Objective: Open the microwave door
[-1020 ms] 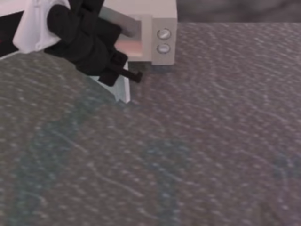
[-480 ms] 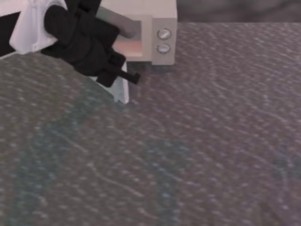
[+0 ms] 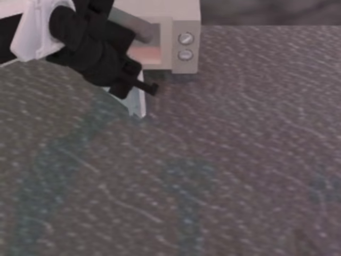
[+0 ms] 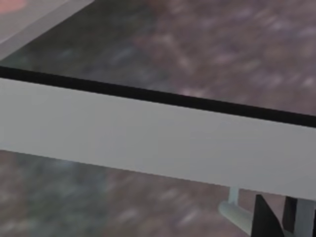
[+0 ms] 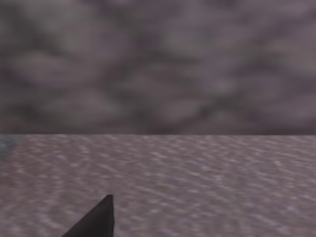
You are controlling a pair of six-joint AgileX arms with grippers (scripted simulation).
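The beige-white microwave [image 3: 184, 21] stands at the table's far edge, left of centre, with its pinkish interior [image 3: 146, 52] showing. The microwave door [image 3: 140, 104] is swung out toward the front and is seen nearly edge-on. My left gripper [image 3: 143, 85] is at the door's free edge, shut on the pale handle strip [image 4: 237, 215]. In the left wrist view the door [image 4: 148, 138] crosses as a broad pale band, with a dark finger [image 4: 266, 219] against the handle. My right gripper is out of the top view. Its own wrist view shows only one dark fingertip [image 5: 101, 217] above the table.
Two round silver knobs [image 3: 185, 46] sit on the narrow panel right of the opening. The mottled grey-brown table [image 3: 224, 160] stretches in front and to the right. My left arm's black and white body [image 3: 80, 37] covers the microwave's left part.
My left gripper has drifted slightly left with the handle in it, and the door's free edge has swung a little further from the opening. The right arm has not moved.
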